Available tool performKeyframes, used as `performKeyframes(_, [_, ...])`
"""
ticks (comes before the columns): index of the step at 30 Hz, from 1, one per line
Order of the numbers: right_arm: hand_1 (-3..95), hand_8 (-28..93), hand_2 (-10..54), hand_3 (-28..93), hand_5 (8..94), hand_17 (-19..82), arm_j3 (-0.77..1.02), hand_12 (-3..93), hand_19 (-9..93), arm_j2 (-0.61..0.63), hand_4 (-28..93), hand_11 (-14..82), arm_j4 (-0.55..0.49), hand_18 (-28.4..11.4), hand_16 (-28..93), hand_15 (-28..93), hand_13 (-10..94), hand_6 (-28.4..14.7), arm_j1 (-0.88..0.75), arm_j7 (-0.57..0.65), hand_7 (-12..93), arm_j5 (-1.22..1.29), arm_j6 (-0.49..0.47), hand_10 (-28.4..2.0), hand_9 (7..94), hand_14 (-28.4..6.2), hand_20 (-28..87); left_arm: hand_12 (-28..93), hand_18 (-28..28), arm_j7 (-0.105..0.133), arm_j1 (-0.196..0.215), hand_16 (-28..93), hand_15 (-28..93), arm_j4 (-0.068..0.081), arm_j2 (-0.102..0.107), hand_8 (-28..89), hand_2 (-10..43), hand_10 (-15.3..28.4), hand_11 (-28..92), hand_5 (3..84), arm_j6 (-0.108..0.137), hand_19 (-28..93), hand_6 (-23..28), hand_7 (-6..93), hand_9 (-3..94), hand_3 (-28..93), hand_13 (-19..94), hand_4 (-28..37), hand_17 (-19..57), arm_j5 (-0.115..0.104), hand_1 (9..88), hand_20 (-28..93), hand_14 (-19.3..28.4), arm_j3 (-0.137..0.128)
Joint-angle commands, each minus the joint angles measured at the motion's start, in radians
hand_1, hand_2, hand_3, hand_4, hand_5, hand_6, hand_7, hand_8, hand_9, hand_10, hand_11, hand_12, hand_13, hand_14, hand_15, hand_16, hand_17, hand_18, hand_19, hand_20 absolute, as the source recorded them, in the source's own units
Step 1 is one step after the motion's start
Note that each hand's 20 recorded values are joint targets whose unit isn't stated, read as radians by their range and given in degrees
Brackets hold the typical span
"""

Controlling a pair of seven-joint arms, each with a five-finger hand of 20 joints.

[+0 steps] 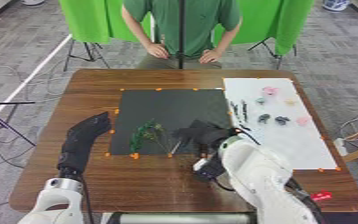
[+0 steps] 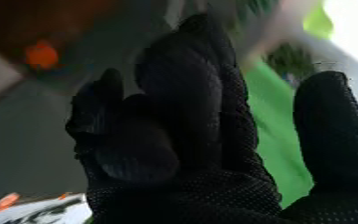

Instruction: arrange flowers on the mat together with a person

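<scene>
R hand (image 1: 202, 134), lower ctr, fingers together, thumb apart; L hand (image 1: 87, 131), mid-left, fingers together. Low R sweep could prob. drag nearby green sprigs (image 1: 143, 134) askew on mat (image 1: 162, 106).

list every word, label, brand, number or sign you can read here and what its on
No text can be read.
Red patch near the right corner of the table: any lettering is too small to read.
Black mat: no readable text.

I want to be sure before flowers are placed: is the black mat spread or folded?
Spread flat: the black mat shows straight edges, with orange marks along them, and no fold.
</scene>
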Motion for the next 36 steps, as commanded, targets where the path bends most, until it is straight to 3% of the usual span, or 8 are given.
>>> performKeyframes(1, [20.1, -10, 12.0, 61, 76.6, 30, 0.22, 23.4, 76, 0.123, -16, 34.9, -0.027, -24.9, 32, 73, 75, -2.2, -0.178, -0.501, 12, 0.343, 0.301, -15.8, 91.2, -16.2, 49, 14, 12.7, 0.035, 0.003, 3, 21, 0.02, -0.008, -5, -3.5, 13.2, 16, 46.2, -0.009, 7, 4.9, 15.6, 42.4, 60, 31, -17.3, -0.5, -0.016, 30.4, 16, 16.9, 0.016])
performKeyframes(2, [19.6, -9, 11.8, 62, 72.8, 27, 0.245, 22.7, 70, 0.132, -17, 29.4, -0.005, -23.4, 30, 67, 71, -2.6, -0.205, -0.592, 11, 0.427, 0.304, -17.0, 87.4, -16.6, 47, 14, 12.7, 0.051, 0.004, 3, 21, 0.022, -0.007, -5, -3.5, 13.3, 16, 46.3, -0.004, 7, 4.9, 15.6, 42.4, 60, 31, -17.3, -0.4, -0.021, 30.4, 16, 16.9, 0.022])
performKeyframes(5, [10.8, -8, 14.7, 64, 46.4, 18, 0.274, 15.8, 41, 0.149, -20, 10.4, 0.018, -19.0, 24, 25, 49, -2.6, -0.273, -0.728, 8, 0.657, 0.387, -17.5, 57.1, -17.4, 35, 14, 12.3, 0.099, 0.002, 3, 21, 0.034, 0.001, -5, -3.6, 13.3, 17, 46.5, 0.0, 7, 4.8, 15.8, 43.1, 60, 32, -17.3, 0.5, -0.041, 30.3, 16, 16.9, 0.039])
performKeyframes(7, [5.7, -7, 15.2, 66, 32.4, 15, 0.279, 11.8, 20, 0.143, -22, 3.8, 0.023, -16.2, 21, 9, 32, -1.4, -0.304, -0.792, 6, 0.699, 0.447, -16.0, 39.3, -15.2, 28, 14, 10.8, 0.134, 0.002, 3, 21, 0.039, 0.007, -5, -3.7, 13.4, 17, 47.1, 0.004, 5, 4.7, 16.0, 43.5, 61, 33, -17.3, 1.9, -0.055, 30.2, 15, 16.9, 0.05])
performKeyframes(9, [2.0, -7, 14.1, 67, 26.7, 11, 0.291, 9.2, 10, 0.138, -23, 1.1, 0.021, -13.5, 18, 3, 24, -0.9, -0.336, -0.832, 5, 0.709, 0.467, -14.0, 32.1, -12.1, 24, 14, 9.7, 0.166, 0.001, 2, 19, 0.043, 0.01, -5, -3.9, 13.4, 17, 47.4, 0.005, 3, 4.7, 16.2, 43.7, 61, 33, -17.2, 3.2, -0.069, 30.1, 15, 16.6, 0.057])
performKeyframes(17, [-1.2, -8, 11.7, 71, 27.3, 10, 0.317, 6.5, 1, 0.086, -24, 0.9, -0.005, -9.1, 13, 0, 21, -4.3, -0.417, -0.864, 5, 0.749, 0.493, -13.8, 30.2, -9.3, 21, 13, 7.5, 0.256, 0.012, 1, 12, 0.047, 0.015, -6, -4.5, 13.4, 16, 48.0, 0.009, 2, 4.2, 16.5, 44.4, 64, 34, -17.6, 5.9, -0.099, 28.8, 15, 15.5, 0.085])
performKeyframes(31, [0.3, -8, 10.8, 72, 31.5, 11, 0.347, 6.9, 2, 0.068, -23, 2.1, -0.014, -10.7, 12, 3, 23, -4.5, -0.444, -0.873, 5, 0.738, 0.494, -14.7, 33.5, -10.1, 22, 13, 7.8, 0.245, 0.017, 3, 12, 0.046, 0.017, -6, -4.8, 13.1, 16, 48.1, -0.01, 1, 3.8, 16.8, 44.7, 65, 34, -18.7, 5.5, -0.093, 27.9, 15, 15.2, 0.088])
performKeyframes(36, [0.6, -8, 10.6, 72, 33.1, 12, 0.358, 7.1, 3, 0.067, -23, 2.5, -0.024, -11.7, 11, 4, 23, -4.6, -0.459, -0.854, 6, 0.738, 0.501, -15.1, 34.6, -10.7, 22, 14, 8.0, 0.241, 0.02, 3, 13, 0.044, 0.013, -6, -4.8, 13.1, 16, 48.1, -0.001, 1, 3.8, 16.9, 44.8, 65, 34, -18.7, 5.3, -0.096, 27.8, 15, 15.4, 0.086])
